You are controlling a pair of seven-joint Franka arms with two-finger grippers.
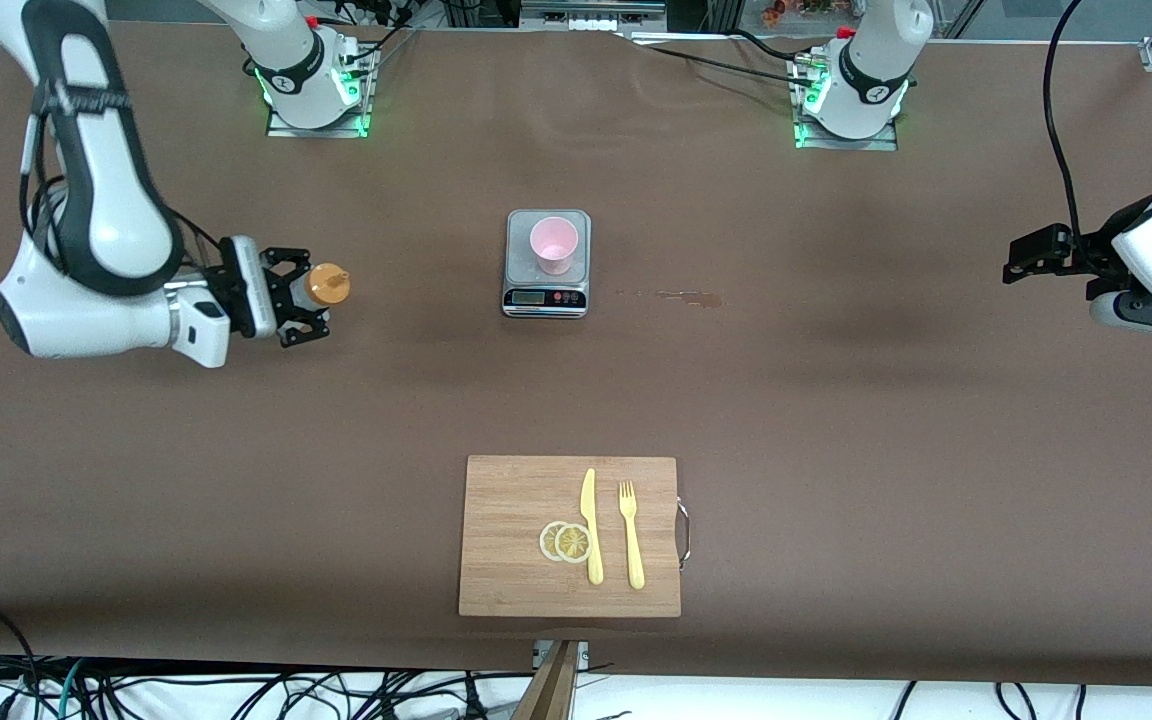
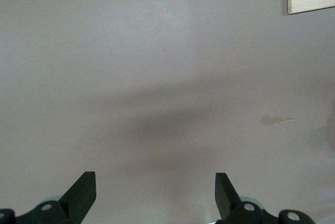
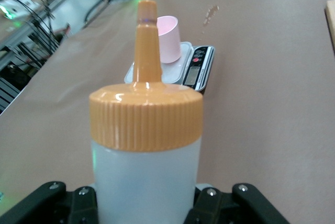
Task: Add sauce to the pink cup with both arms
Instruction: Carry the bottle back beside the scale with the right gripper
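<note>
The right gripper (image 1: 308,297) is clenched on the small translucent whitish squeeze bottle with the orange nozzle cap (image 1: 324,286), holding it over bare brown table covering (image 1: 836,400) toward the right arm's end of the table; in the right wrist view the bottle (image 3: 146,145) stands between the black fingers with its nozzle aimed toward the cup. The small pale pink plastic tumbler (image 1: 553,245) stands upright on the grey kitchen scale (image 1: 547,296) at mid-table, well apart from the bottle. The step in hand appears to be the return — the bottle is grasped but no longer over the cup. The next move calls for setting the bottle upright on the table at the right arm's end and letting go. The left gripper (image 1: 1034,256) waits at the left arm's end of the table, fingers (image 2: 81,192) released and holding nothing. Open room is ample — nothing lies between bottle and scale. The bamboo cutting board (image 1: 570,535), nearer the front camera, carries a yellow plastic knife (image 1: 590,525), a yellow fork (image 1: 631,534) and lemon slices (image 1: 565,541), well apart from the scale.
</note>
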